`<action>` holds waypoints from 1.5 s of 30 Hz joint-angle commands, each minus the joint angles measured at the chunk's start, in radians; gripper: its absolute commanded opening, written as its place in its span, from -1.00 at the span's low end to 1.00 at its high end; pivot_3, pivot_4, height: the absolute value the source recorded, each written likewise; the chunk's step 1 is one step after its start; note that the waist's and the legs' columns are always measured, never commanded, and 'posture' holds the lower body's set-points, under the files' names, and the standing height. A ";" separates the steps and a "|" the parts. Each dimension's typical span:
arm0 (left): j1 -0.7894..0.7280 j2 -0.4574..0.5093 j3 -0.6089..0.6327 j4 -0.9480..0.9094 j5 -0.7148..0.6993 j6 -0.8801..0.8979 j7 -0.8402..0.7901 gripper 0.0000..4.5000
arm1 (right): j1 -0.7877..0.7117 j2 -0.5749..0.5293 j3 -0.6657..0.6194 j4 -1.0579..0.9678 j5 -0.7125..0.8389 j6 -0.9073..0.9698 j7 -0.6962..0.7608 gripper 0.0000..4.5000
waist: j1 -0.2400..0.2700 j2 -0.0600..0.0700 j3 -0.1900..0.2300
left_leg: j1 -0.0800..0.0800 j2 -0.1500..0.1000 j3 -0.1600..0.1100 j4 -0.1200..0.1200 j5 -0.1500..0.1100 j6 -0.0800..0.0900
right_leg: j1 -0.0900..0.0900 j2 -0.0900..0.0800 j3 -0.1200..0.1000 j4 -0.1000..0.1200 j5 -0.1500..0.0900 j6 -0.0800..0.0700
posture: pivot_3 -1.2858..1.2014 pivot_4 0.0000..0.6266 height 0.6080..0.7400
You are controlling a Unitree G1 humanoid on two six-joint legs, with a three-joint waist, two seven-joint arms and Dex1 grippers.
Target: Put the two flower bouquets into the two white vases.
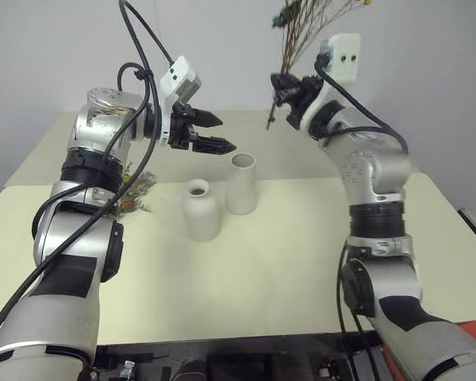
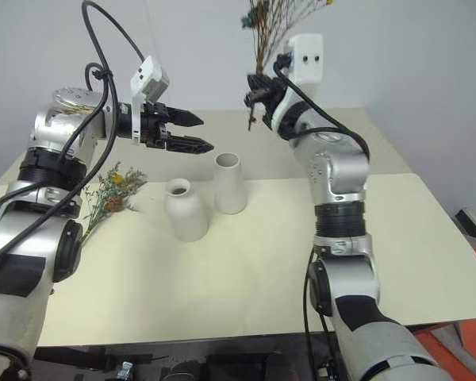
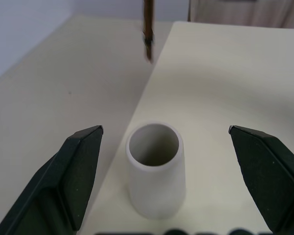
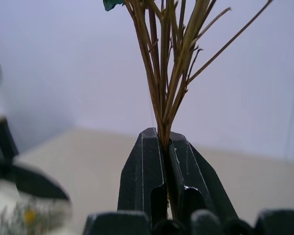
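On the table (image 2: pixel 246 278): bottle vase (image 2: pixel 186 209) left of and just before cylinder vase (image 2: pixel 229 182), near each other. Farther left, lying flat: small bouquet (image 2: pixel 111 190). Above and behind the vases: large bouquet (image 2: pixel 271 32), stems upright, well apart from both.

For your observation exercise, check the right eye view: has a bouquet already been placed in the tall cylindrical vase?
No: the tall cylindrical vase stands empty, one bouquet held up by the right gripper.

Matt white ceramic vases (image 1: pixel 222 195) on a smooth matt cream table (image 1: pixel 254 278) — dry, woody bouquet stems (image 4: pixel 166 83).
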 commanded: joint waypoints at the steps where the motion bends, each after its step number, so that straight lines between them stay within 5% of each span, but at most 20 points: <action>1: -0.060 0.004 -0.012 0.035 0.037 0.021 -0.021 1.00 | -0.034 0.019 0.013 0.038 -0.022 -0.129 0.006 -0.99 | -0.001 0.000 0.000 | 0.000 0.000 0.000 0.000 0.000 0.000 | 0.000 0.000 0.000 0.000 0.000 0.000 | 0.03 -0.52 1.00; 11: -0.078 -0.008 -0.027 0.080 0.100 0.044 -0.034 1.00 | -0.032 0.075 0.097 0.209 -0.097 -0.256 0.042 -0.99 | -0.003 0.000 0.000 | 0.000 0.000 0.000 0.000 0.000 0.000 | -0.001 0.000 0.000 0.001 0.000 0.000 | 0.03 -0.52 1.00; 42: -0.028 -0.007 -0.024 0.019 0.115 0.058 -0.081 1.00 | 0.181 0.093 0.193 0.096 -0.145 -0.141 0.086 -0.99 | -0.003 0.000 0.000 | 0.000 0.000 0.000 0.000 0.000 0.000 | -0.002 0.000 0.002 0.004 0.000 0.000 | 0.03 -0.52 1.00; 45: -0.015 0.006 -0.026 0.002 0.119 0.063 -0.089 1.00 | 0.183 0.096 0.191 0.100 -0.142 -0.138 0.090 -0.62 | -0.004 0.000 0.000 | 0.000 0.000 0.000 0.000 0.000 0.000 | -0.002 0.001 0.002 0.004 0.000 0.000 | 0.03 -0.52 1.00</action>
